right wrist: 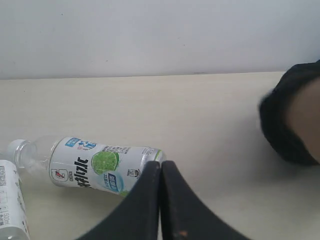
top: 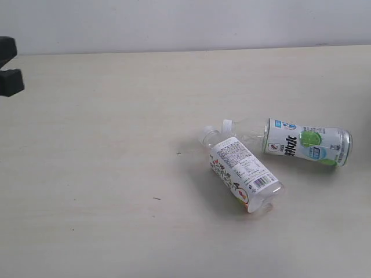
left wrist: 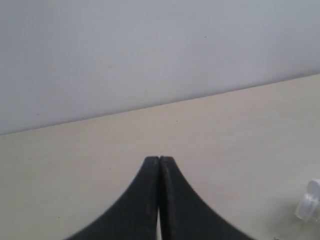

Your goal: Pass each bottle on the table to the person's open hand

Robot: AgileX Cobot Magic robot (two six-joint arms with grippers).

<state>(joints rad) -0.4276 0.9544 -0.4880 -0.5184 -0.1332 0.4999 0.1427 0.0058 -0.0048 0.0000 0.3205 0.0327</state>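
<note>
One lime bottle (right wrist: 100,167) lay unpicked near my right gripper (right wrist: 161,162), closed and empty like my left gripper (left wrist: 159,159); it likely needed opening first.

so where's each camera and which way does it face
exterior: above the table, looking down toward the wall; lime-label bottle and text-label bottle lie right; black part at left edge
left wrist: behind the shut left end effector, facing across the table to the wall
right wrist: behind the shut right end effector, facing the lime-label bottle and a dark-sleeved arm
shared: exterior and right wrist both show the lime-label bottle
</note>
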